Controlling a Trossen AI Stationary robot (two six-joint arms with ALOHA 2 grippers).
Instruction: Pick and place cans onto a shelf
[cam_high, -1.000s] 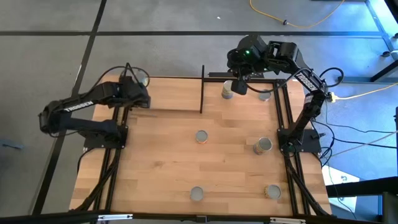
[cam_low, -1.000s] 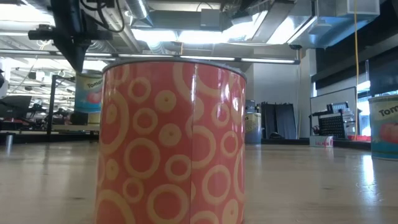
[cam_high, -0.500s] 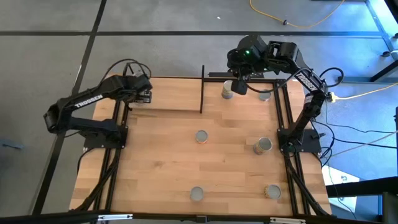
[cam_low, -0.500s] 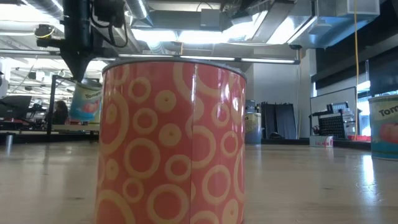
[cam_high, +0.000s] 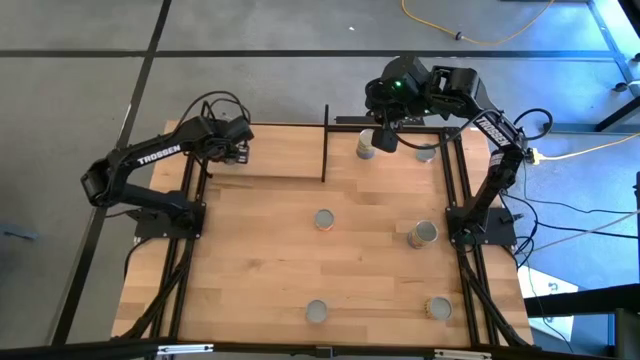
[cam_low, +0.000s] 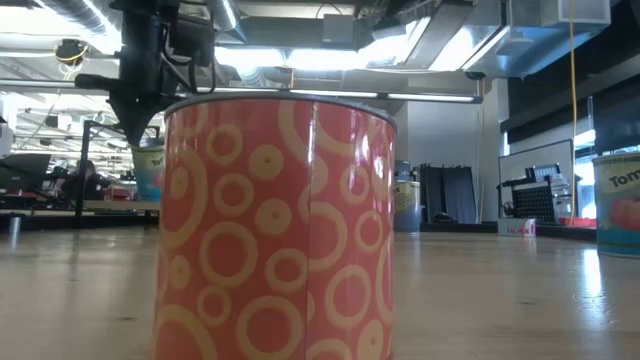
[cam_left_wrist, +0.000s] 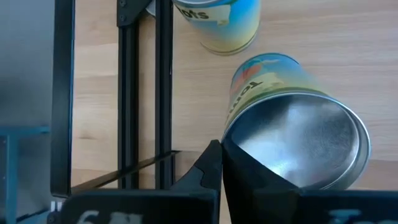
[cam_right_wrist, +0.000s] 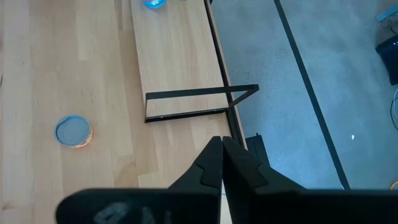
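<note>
Cans (cam_left_wrist: 292, 130) stand on the shelf (cam_high: 285, 150) at eleven o'clock; our left gripper (cam_left_wrist: 221, 163), jaws pressed together, sits beside one rim and we risk toppling it; right gripper (cam_right_wrist: 222, 155), likewise pressed together, idles at one o'clock.

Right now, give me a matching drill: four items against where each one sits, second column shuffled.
Items:
1. left claw
2. right claw
3. ringed orange-red can
4. mid-table can

Places:
A. fills the low view's foreground
B. far right of the table, beside the far-side can
C. over the left part of the shelf
D. stands alone near the table's centre

Pairs: 1-C, 2-B, 3-A, 4-D
</note>
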